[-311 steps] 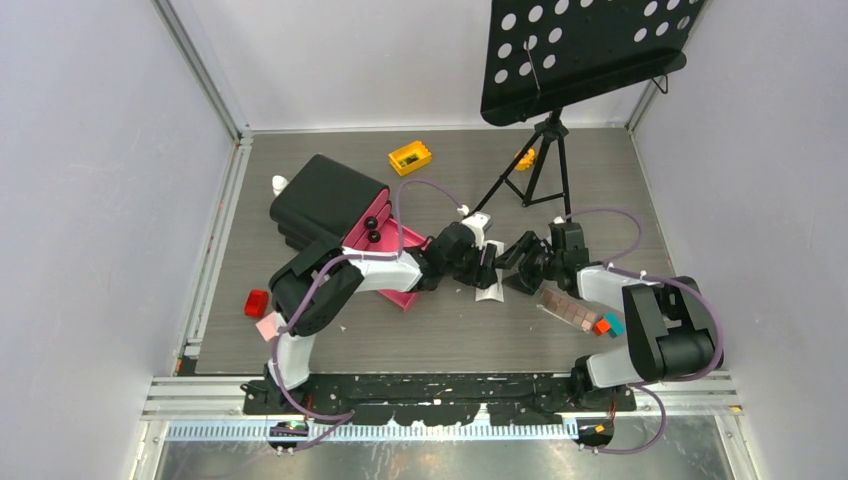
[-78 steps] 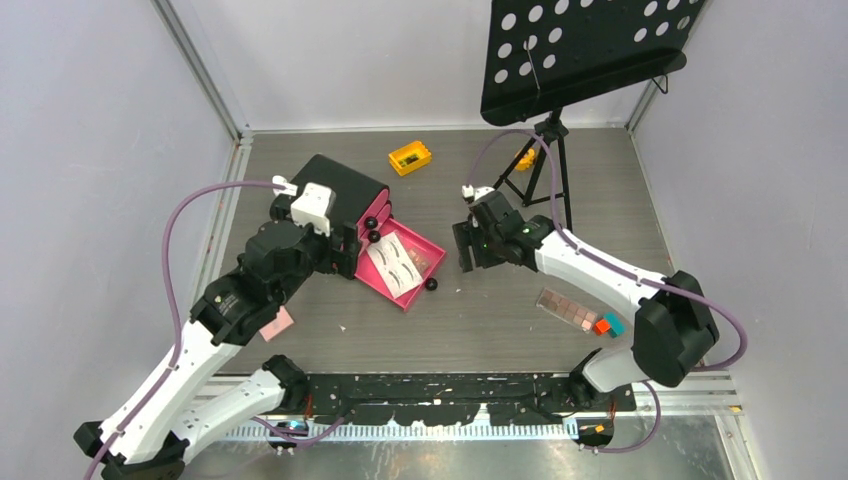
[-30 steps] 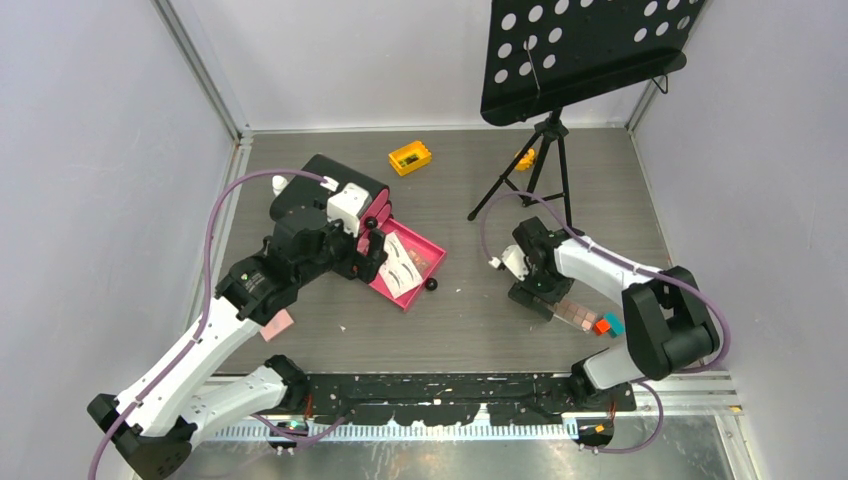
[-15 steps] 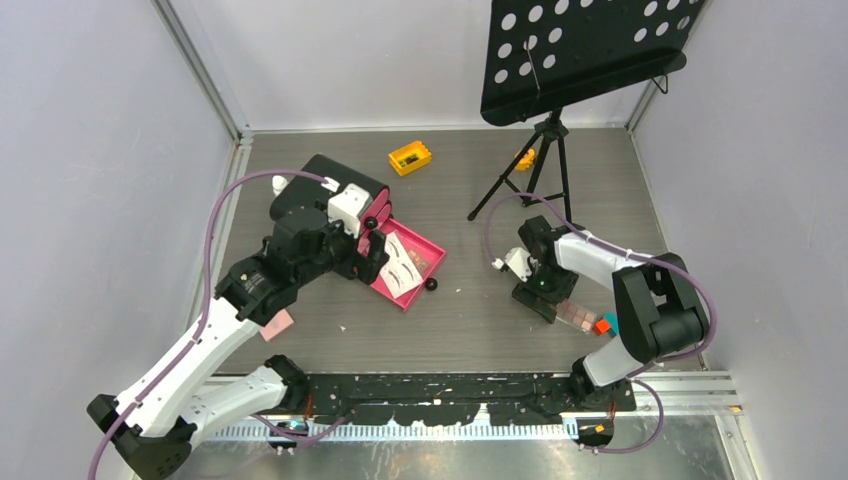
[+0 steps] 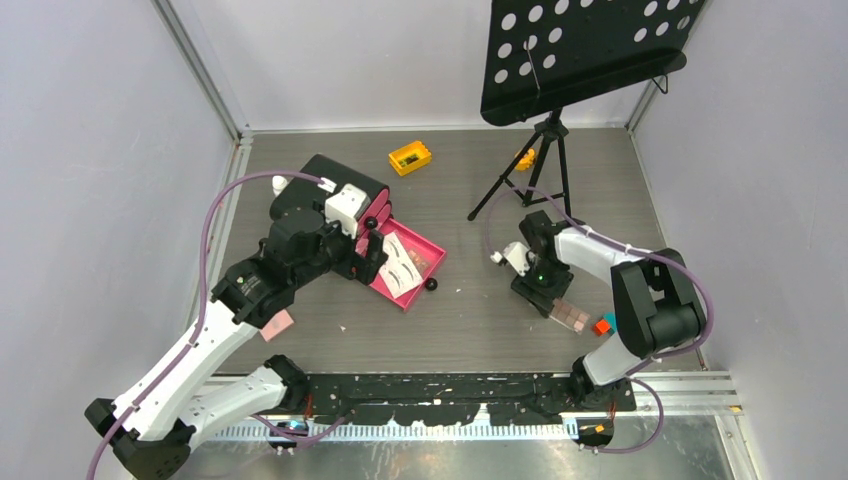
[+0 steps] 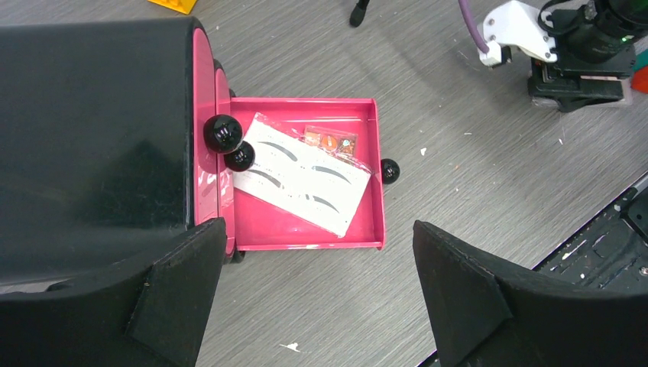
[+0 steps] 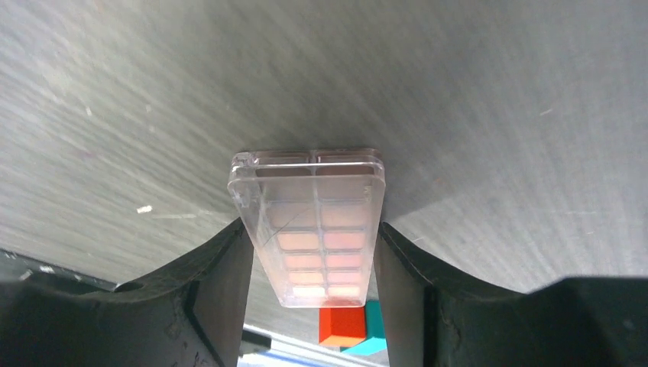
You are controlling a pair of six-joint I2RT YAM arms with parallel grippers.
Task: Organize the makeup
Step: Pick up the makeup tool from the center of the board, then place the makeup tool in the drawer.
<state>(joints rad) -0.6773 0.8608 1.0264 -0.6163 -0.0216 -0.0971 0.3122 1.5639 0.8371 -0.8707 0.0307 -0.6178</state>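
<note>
The eyeshadow palette point(image 7: 313, 229) is a slim clear-plastic case with two columns of rectangular pans, brown at the far end and paler peach towards the near end. It lies at the front right of the grey wood-grain table point(image 5: 470, 320). Just past its near end sit an orange-red block point(image 7: 341, 325) and a teal block point(image 7: 372, 345), side by side. Whether the palette lies flat on the table or is raised a little, I cannot tell.

The right gripper point(image 7: 312, 238) points down at the table, with one black finger against each long side of the palette, pinching it across its width. The right arm is folded tightly, its elbow near the front right corner and its forearm reaching in towards the middle.

The left arm stretches from the front left up to the black chest point(image 6: 92, 115). The left gripper point(image 6: 317, 229) hangs above the pulled-out pink drawer point(image 6: 306, 246) with its fingers spread wide, holding nothing. In that drawer a white eyebrow card point(image 6: 302, 176) lies at a slant.
</note>
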